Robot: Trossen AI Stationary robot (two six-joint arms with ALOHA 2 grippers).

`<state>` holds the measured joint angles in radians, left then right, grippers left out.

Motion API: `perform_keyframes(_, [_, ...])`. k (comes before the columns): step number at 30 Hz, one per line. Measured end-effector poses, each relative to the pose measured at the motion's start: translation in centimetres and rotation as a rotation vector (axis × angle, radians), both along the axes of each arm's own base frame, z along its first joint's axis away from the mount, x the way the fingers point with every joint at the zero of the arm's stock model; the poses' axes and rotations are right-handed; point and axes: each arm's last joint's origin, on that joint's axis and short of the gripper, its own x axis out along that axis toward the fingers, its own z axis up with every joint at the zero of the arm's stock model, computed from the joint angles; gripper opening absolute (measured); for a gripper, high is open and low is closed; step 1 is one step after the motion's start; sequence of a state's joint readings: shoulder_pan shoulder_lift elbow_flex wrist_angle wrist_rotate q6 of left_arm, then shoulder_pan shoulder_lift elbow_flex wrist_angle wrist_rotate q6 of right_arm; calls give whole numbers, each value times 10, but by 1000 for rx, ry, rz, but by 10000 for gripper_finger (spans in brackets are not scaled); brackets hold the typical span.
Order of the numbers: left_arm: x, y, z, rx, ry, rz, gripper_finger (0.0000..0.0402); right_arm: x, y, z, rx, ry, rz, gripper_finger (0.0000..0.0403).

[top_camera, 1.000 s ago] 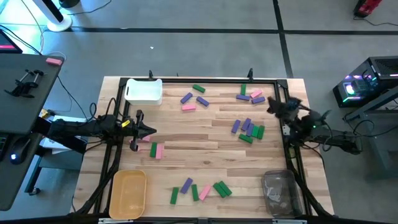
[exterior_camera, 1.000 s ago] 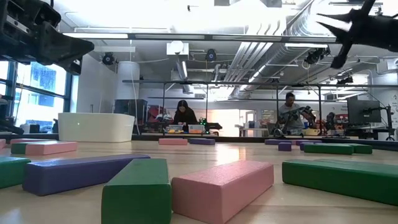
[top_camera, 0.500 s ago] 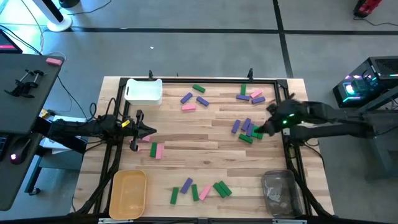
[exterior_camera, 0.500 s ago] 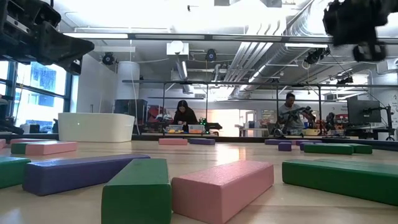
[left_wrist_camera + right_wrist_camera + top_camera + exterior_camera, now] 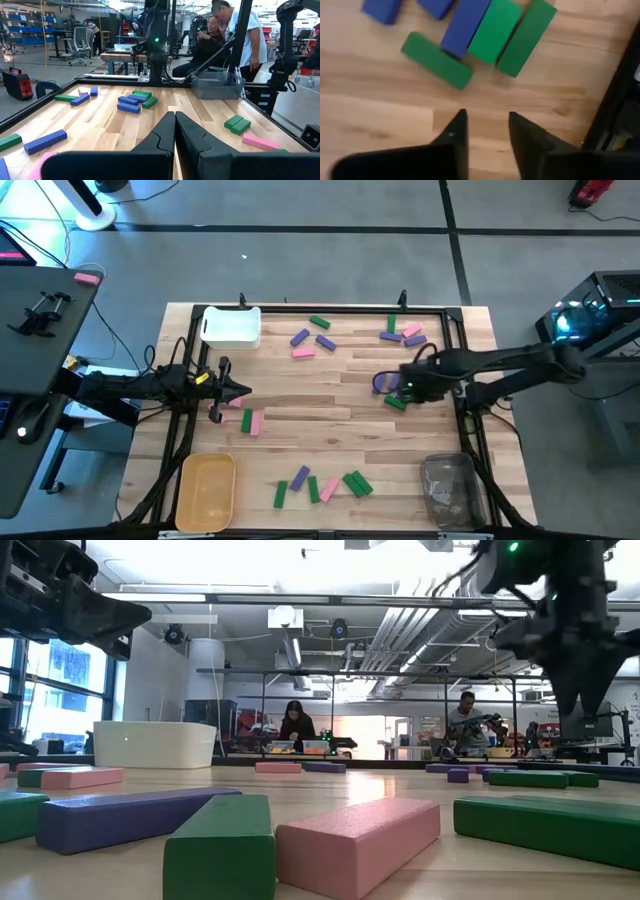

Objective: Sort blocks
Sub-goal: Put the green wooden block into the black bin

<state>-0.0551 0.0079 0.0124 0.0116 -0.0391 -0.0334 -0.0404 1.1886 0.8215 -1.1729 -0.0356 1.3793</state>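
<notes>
The sorting has barely begun: every block in sight lies loose on the tabletop (image 5: 330, 405), and none shows in the white bin (image 5: 231, 327) at ten o'clock or the yellow bin (image 5: 206, 490) at seven o'clock; what the clear bin (image 5: 447, 489) at five o'clock holds cannot be made out. At nine o'clock the left gripper (image 5: 238, 391) waits above the wood with its fingers clenched on nothing, two pink blocks (image 5: 250, 421) lying just beside it. Toward three o'clock the right gripper (image 5: 405, 387) hangs over a tight cluster of blocks (image 5: 398, 388), fingers parted a little and holding nothing, so the step in hand reads as the reach for a first pick there. In the right wrist view a green block (image 5: 437, 60) lies crosswise nearest the fingertips (image 5: 454, 131), touching the end of a purple block (image 5: 463, 25), with two more green blocks (image 5: 509, 32) side by side beyond. The next move likely calls for spreading the fingers wider. The blocks are small flat bars with crisp edges, in green, purple and pink, scattered in loose groups: one at twelve o'clock (image 5: 312, 335), one near one o'clock (image 5: 402, 334), one at six o'clock (image 5: 322, 484).
</notes>
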Motion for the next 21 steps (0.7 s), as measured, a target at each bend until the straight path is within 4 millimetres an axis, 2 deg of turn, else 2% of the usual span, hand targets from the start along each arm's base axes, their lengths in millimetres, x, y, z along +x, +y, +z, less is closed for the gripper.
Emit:
perform_keyframes(4, [0, 0, 0, 0, 0, 0, 0, 6, -15, -10, -7, 58, -86, 163])
perform_keyframes(7, [0, 0, 0, 0, 0, 0, 0, 7, -29, -16, -29, 114, -183, 187])
perform_keyframes(15, [0, 0, 0, 0, 0, 0, 0, -4, -66, -26, -126, 246, -342, 188])
perform_keyframes(21, [0, 0, 0, 0, 0, 0, 0, -17, -77, -50, -40, 218, -435, 188])
